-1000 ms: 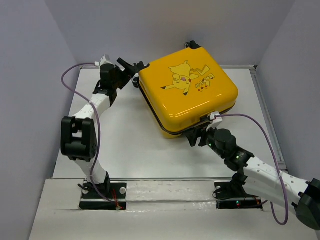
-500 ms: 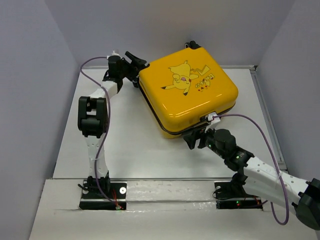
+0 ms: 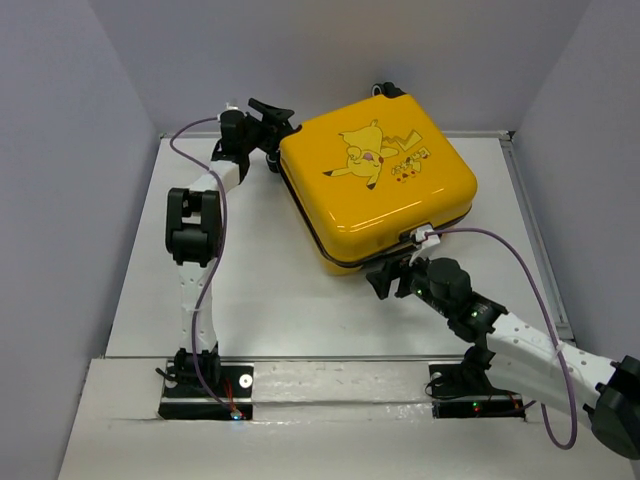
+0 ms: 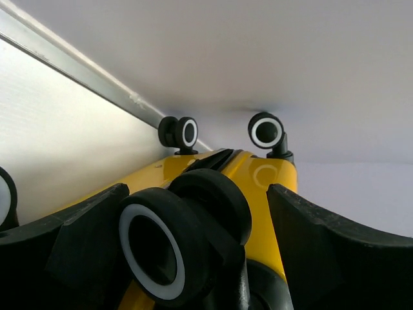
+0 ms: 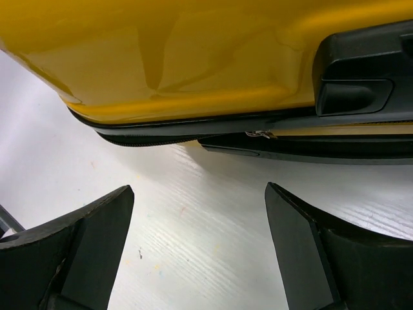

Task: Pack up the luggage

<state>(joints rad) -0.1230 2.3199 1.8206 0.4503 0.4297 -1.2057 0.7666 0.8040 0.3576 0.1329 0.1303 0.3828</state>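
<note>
Left gripper (image 3: 274, 116) is straddling a wheel (image 4: 155, 252), released, at the luggage's (image 3: 380, 185) far-left corner; I am seeing right gripper (image 3: 386, 273) released beside its near edge.

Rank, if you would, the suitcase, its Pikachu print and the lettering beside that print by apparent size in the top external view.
1. yellow suitcase, by far the largest.
2. Pikachu print on its shell.
3. lettering, clearly smaller than the print.
All share one shell, so nearness hardly skews this.
</note>
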